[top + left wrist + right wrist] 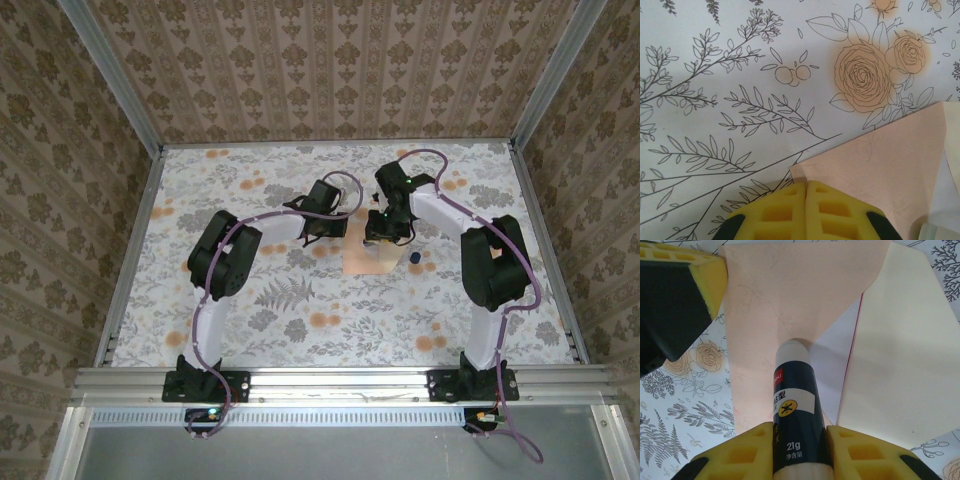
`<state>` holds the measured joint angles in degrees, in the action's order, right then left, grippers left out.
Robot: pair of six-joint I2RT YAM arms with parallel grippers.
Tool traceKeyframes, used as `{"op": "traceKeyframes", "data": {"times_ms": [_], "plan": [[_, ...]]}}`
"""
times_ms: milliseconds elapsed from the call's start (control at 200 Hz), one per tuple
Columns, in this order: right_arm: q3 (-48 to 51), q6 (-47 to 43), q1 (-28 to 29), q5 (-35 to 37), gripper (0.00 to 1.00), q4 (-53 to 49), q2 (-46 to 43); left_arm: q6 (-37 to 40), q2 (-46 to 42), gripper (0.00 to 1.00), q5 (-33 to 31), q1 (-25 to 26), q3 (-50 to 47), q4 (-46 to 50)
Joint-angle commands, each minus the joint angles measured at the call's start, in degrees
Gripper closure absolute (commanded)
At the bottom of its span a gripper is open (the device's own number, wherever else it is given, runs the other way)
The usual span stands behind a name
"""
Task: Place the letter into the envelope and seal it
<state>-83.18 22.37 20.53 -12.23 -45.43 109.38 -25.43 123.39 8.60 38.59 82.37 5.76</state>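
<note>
- the table [250, 330], a wide flat top under a white cloth printed with grey leaves and orange roses, has patterned wallpaper walls on three sides.
- two black and white arms reach in from the near edge and bend inward, so their heads meet over the far middle of the table.
- the envelope [362, 262], a plain peach-orange paper rectangle with a triangular pointed fold, lies flat on the cloth a little right of centre, between the two heads and just nearer than them.
- in the right wrist view a paler cream panel of it lies to the right of the peach triangle.
- the letter [836, 357], a thin pale sheet with a fine red edge, shows as a sliver between the peach triangle and the cream panel; the rest of it is hidden.
- the left gripper [806, 195] has its yellow pads pressed together with nothing between them, and its tips are at a corner of the envelope.
- the right gripper [800, 442] pinches a glue stick [792, 385], a dark navy tube with a white label; its white tip rests on the point of the peach triangle.
- a small dark blue cap [413, 258] sits on the cloth just right of the envelope.
</note>
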Motion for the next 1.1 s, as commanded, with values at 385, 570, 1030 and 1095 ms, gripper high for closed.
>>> {"op": "traceKeyframes", "data": {"times_ms": [385,570,1030,1095], "plan": [[4.07,-1.52,2.32,1.75,0.94,-7.05,-4.34,-2.69,-0.52,1.00,-1.20,0.22,-1.09,4.08],[3.46,-1.27,2.32,1.37,0.94,-5.20,-1.82,-2.69,-0.78,1.00,-0.92,0.42,-1.16,3.91],[-3.19,-2.85,1.37,5.36,0.96,-5.46,5.11,-2.13,-1.14,1.00,-0.29,0.43,-1.51,3.11],[-3.21,-3.00,0.94,5.80,0.96,-5.37,5.23,-2.09,-1.14,1.00,-0.25,0.41,-1.60,3.03]]}}
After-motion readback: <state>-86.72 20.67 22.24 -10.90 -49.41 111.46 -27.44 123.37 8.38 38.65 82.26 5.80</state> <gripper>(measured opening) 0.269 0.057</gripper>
